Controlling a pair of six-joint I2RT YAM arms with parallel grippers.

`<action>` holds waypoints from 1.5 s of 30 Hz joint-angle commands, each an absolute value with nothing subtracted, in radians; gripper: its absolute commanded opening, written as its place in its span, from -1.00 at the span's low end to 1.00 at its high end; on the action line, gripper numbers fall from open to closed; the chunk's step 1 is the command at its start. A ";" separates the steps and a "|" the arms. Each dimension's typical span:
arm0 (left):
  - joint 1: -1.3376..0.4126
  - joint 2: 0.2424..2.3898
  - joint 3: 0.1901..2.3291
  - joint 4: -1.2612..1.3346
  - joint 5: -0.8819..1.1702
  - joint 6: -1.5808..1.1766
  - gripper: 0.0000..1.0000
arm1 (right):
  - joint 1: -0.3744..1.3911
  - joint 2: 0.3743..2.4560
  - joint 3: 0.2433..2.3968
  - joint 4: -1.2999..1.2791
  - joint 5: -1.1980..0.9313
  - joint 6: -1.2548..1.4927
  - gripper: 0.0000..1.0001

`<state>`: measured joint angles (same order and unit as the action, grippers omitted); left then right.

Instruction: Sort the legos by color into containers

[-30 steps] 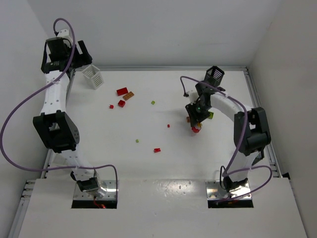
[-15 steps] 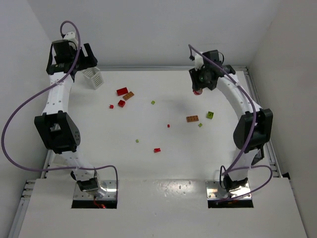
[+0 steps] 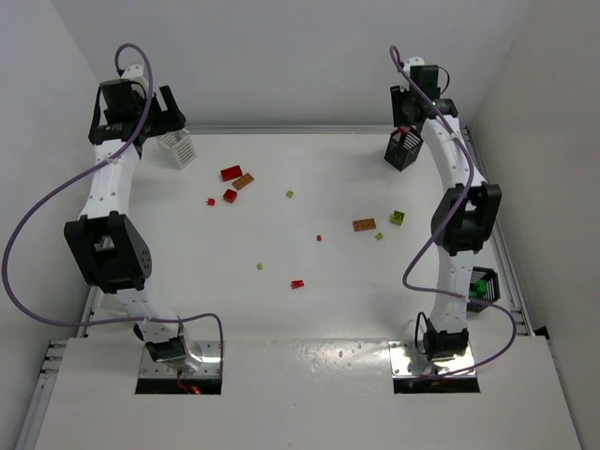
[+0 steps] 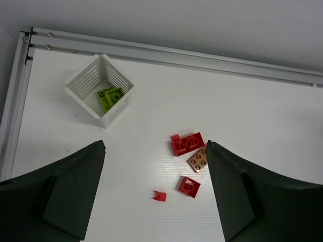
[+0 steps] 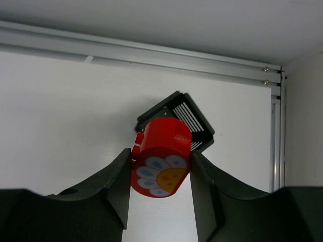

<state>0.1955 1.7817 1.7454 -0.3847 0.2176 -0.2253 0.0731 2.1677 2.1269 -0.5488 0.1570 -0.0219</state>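
— White basket (image 3: 176,147) first: where do you see it?

— I see it at the far left corner of the table (image 3: 281,314), upright, with yellow-green bricks (image 4: 109,96) lying inside. My left gripper (image 4: 154,146) hangs above that corner, fingers spread wide with nothing between them.

— And the loose legos?

— Just right of that basket I have a cluster. A larger red brick (image 4: 187,143) touches an orange-brown plate (image 4: 199,160), a smaller red brick (image 4: 189,186) sits near them, and a tiny red piece (image 4: 159,196) lies beside that. Toward the middle of the table, well apart from one another, I count a tiny green piece (image 3: 290,194), a yellow-green one (image 3: 260,266) and a red speck (image 3: 319,238). A lone red brick (image 3: 297,283) lies closest to the near edge. Further right is a second orange-brown plate (image 3: 364,224), with a green brick (image 3: 398,217) and a smaller green bit (image 3: 380,236) near it.

— Right side?

— A black basket (image 3: 403,150) stands at the far right corner. My right gripper (image 5: 160,156) is above it, fingers pinching a round red piece (image 5: 159,176) with a flower printed on its face. By the table's right edge, beside my right arm (image 3: 459,220), I make out another dark basket (image 3: 482,286) with something green in it; I cannot tell what.
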 commanded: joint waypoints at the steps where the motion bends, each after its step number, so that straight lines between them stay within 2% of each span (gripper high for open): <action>1: 0.175 1.743 1.732 -0.344 0.241 -0.258 0.74 | 0.055 2.232 2.249 -0.476 0.207 -0.009 -1.00; 6: 0.152 1.743 1.707 -0.344 0.250 -0.276 0.74 | 0.035 2.293 2.315 -0.448 0.207 -0.032 -1.00; 10: 0.143 1.743 1.675 -0.344 0.250 -0.276 0.74 | 0.035 2.315 2.286 -0.448 0.207 -0.032 -1.00; 14: 0.143 1.743 1.675 -0.344 0.241 -0.256 0.74 | 0.035 2.315 2.272 -0.448 0.224 -0.051 -0.92; 20: 0.143 1.733 1.666 -0.344 0.294 -0.218 0.76 | 0.026 2.358 2.281 -0.428 0.245 -0.051 -0.51; 22: 0.130 1.733 1.666 -0.344 0.310 -0.183 0.76 | 0.026 2.358 2.281 -0.428 0.245 -0.051 -0.30; 27: 0.042 1.697 1.615 -0.363 0.320 -0.086 0.76 | 0.026 2.358 2.281 -0.437 0.236 -0.051 0.16; 29: -0.007 1.683 1.603 -0.364 0.321 -0.049 0.76 | 0.026 2.346 2.281 -0.448 0.236 -0.042 0.25; 30: -0.027 1.668 1.588 -0.373 0.321 -0.038 0.76 | 0.026 2.314 2.272 -0.448 0.236 -0.041 0.34; 37: -0.257 1.615 1.434 -0.304 0.356 -0.109 0.76 | -0.004 2.045 2.136 -0.511 0.190 0.021 0.39; 41: -0.482 1.630 1.391 -0.190 0.350 -0.192 0.76 | -0.047 1.725 1.889 -0.543 0.172 0.084 0.39; 44: -0.599 1.727 1.440 -0.167 0.339 -0.192 0.74 | -0.093 1.577 1.704 -0.587 0.160 0.084 0.42; 45: -0.650 1.764 1.495 -0.167 0.412 -0.174 0.74 | -0.118 1.484 1.654 -0.588 0.160 0.084 0.42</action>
<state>-0.5541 1.6905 1.4090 -0.2592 0.3363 -0.1608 -0.0727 1.6501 1.7782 -0.5507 0.1719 0.0475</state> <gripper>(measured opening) 0.873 0.709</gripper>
